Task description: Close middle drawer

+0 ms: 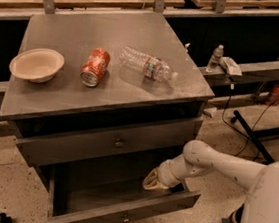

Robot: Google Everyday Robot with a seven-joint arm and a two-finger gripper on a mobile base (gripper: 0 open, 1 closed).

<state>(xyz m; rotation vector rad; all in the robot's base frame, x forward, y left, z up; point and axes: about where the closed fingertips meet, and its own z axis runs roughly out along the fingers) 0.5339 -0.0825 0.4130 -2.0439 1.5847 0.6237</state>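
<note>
The middle drawer [118,212] is pulled far out below the top drawer, and its long low grey front with a small knob sits near the bottom edge of the view. My gripper [153,181] is at the end of the white arm [214,162], which reaches in from the right. The gripper is low inside the open drawer near its right side, just behind the front panel. The lowest drawer is hidden from view.
The top drawer front [110,143] with its knob stands slightly out. On the cabinet top [113,35] lie a white bowl [36,64], an orange can [95,66] and a plastic bottle [148,67]. A black stand leg [252,134] and cables are on the floor to the right.
</note>
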